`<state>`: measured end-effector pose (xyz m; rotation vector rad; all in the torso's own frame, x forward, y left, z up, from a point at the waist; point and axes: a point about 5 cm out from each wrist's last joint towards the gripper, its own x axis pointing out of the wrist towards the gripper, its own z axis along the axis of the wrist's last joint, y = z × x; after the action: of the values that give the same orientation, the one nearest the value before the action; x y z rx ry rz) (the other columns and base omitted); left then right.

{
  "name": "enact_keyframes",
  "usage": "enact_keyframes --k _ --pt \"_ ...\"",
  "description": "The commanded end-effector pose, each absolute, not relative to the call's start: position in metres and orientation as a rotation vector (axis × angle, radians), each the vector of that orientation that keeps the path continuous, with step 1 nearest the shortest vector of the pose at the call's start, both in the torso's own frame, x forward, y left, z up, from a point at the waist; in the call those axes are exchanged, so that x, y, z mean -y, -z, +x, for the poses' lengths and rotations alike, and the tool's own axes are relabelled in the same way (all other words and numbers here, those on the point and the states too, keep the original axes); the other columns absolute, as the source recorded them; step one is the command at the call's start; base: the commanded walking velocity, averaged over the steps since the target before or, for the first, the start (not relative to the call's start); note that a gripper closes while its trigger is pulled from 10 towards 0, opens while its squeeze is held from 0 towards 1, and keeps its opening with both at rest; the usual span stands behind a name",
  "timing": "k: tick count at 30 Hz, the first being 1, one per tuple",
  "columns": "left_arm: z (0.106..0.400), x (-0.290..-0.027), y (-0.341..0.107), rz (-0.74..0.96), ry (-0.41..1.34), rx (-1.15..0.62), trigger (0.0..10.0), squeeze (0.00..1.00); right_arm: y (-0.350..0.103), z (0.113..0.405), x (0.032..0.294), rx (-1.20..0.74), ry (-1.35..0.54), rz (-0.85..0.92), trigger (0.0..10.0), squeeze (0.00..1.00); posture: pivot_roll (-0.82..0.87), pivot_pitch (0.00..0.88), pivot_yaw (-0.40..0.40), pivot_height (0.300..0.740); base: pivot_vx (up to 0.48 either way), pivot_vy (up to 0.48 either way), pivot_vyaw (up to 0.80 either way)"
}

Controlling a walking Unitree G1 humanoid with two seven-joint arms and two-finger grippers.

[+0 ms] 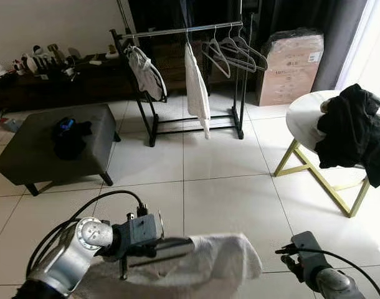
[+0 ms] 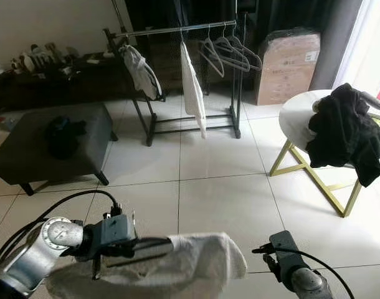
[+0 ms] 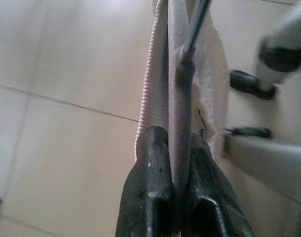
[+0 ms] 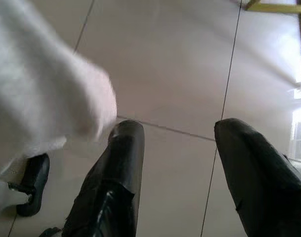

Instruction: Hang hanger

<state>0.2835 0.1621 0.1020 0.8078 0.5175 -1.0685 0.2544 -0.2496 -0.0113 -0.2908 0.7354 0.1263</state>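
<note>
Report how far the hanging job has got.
Done: the left hand is shut on a hanger with a white garment draped over it, and two white garments already hang on the clothes rack. In hand: the load is held low, with open tiled floor between it and the rack. Left: approach the rack and hook the hanger onto the rail. The right hand is open beside the garment.

Pale tiled floor (image 1: 227, 187), glossy under daylight from the right. Dark ottoman (image 1: 47, 149) left, round white table (image 1: 302, 115) right, cardboard box (image 1: 289, 65) behind.
</note>
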Motion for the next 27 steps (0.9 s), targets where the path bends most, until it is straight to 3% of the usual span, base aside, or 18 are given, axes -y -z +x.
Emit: enact_keyframes --k 1,7,8,9,11,14,15,16,22,24,25,26,27 --pt "0.293 -0.163 -0.109 0.79 0.975 -0.483 10.0 0.0 0.002 0.259 0.246 -0.695 -0.128 -0.236 10.0 1.0 -0.1 0.1 0.099 0.74 0.0 0.0 0.0" --pt "0.299 -0.137 -0.11 0.622 0.911 -0.447 10.0 0.0 -0.023 0.266 0.224 -0.588 -0.153 -0.098 10.0 1.0 -0.11 0.096 0.099 0.74 0.0 0.0 0.0" --pt "0.299 -0.132 -0.11 0.592 0.921 -0.443 10.0 0.0 -0.033 0.268 0.215 -0.554 -0.161 -0.054 10.0 0.67 -0.11 0.093 0.099 0.74 0.0 0.0 0.0" --pt "0.298 -0.129 -0.11 0.581 0.931 -0.44 10.0 0.0 -0.038 0.27 0.21 -0.535 -0.174 -0.036 10.0 0.04 -0.11 0.092 0.099 0.74 0.0 0.0 0.0" --pt "0.298 -0.12 -0.11 0.543 0.934 -0.432 10.0 0.0 -0.052 0.272 0.199 -0.498 -0.183 -0.008 10.0 0.0 -0.11 0.09 0.1 0.74 0.0 0.0 0.0" --pt "0.299 -0.11 -0.113 0.482 0.935 -0.41 10.0 0.0 -0.065 0.272 0.187 -0.461 -0.184 0.011 10.0 0.0 -0.12 0.082 0.101 0.74 0.0 0.0 0.0" --pt "0.299 -0.108 -0.114 0.472 0.934 -0.407 10.0 0.0 -0.067 0.272 0.186 -0.456 -0.173 0.018 10.0 0.73 -0.12 0.08 0.101 0.74 0.0 0.0 0.0" --pt "0.3 -0.104 -0.116 0.444 0.939 -0.397 10.0 0.0 -0.07 0.272 0.182 -0.446 -0.166 0.022 10.0 1.0 -0.12 0.079 0.102 0.74 0.0 0.0 0.0" --pt "0.305 -0.094 -0.125 0.372 0.964 -0.376 10.0 0.0 -0.081 0.26 0.177 -0.48 -0.041 0.025 10.0 1.0 -0.13 0.076 0.106 0.74 0.0 0.0 0.0" --pt "0.308 -0.094 -0.126 0.366 0.958 -0.376 10.0 0.0 -0.082 0.257 0.178 -0.496 -0.015 0.013 10.0 0.75 -0.14 0.08 0.11 0.74 0.0 0.0 0.0" --pt "0.309 -0.094 -0.127 0.359 0.952 -0.376 10.0 0.0 -0.083 0.256 0.179 -0.502 -0.003 -0.001 10.0 0.56 -0.14 0.08 0.11 0.74 0.0 0.0 0.0" --pt "0.313 -0.093 -0.129 0.339 0.94 -0.377 10.0 0.0 -0.083 0.255 0.18 -0.52 0.032 0.003 10.0 0.0 -0.15 0.079 0.114 0.74 0.0 0.0 0.0" --pt "0.315 -0.092 -0.13 0.33 0.936 -0.378 10.0 0.0 -0.083 0.255 0.18 -0.527 0.045 0.01 10.0 0.0 -0.15 0.078 0.114 0.74 0.0 0.0 0.0"
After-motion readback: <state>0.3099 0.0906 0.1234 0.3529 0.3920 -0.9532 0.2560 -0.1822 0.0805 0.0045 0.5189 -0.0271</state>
